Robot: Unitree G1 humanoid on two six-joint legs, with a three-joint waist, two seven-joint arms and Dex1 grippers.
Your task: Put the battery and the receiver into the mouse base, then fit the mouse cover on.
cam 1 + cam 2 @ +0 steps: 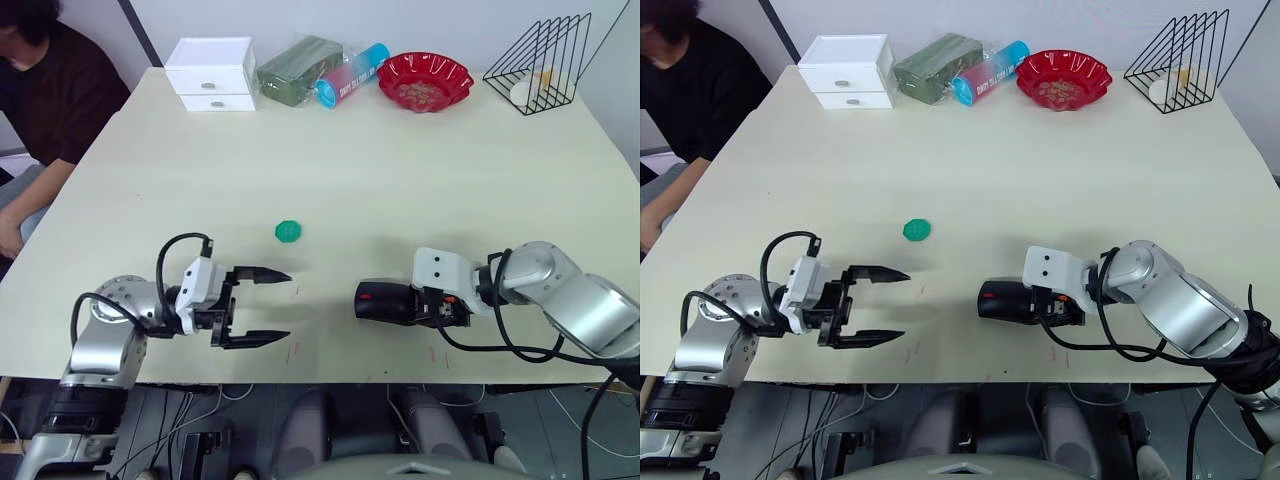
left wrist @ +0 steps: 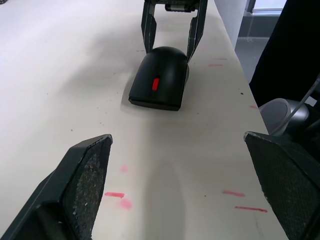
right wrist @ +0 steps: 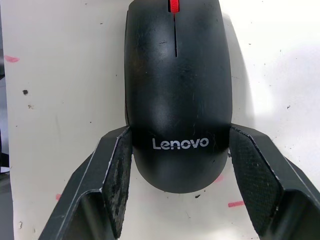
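Note:
The black mouse [image 1: 385,300] lies whole near the table's front edge, a little right of the middle. Its glossy mouse cover [image 3: 180,165], marked Lenovo, sits on the mouse base [image 3: 150,30], whose red wheel [image 2: 156,83] points toward my left gripper. My right gripper [image 3: 180,132] is shut on the mouse's rear, one pad against each side. To the left, my left gripper [image 1: 288,305] stands wide open and holds nothing, a hand's width from the mouse's nose. The battery and the receiver are hidden.
A green toothed disc [image 1: 288,231] lies behind my left gripper. Along the far edge stand white drawers [image 1: 210,75], a green packet [image 1: 298,68], a blue-pink tube [image 1: 352,75], a red bowl [image 1: 424,80] and a wire rack [image 1: 550,65]. A person [image 1: 50,90] sits at the far left corner.

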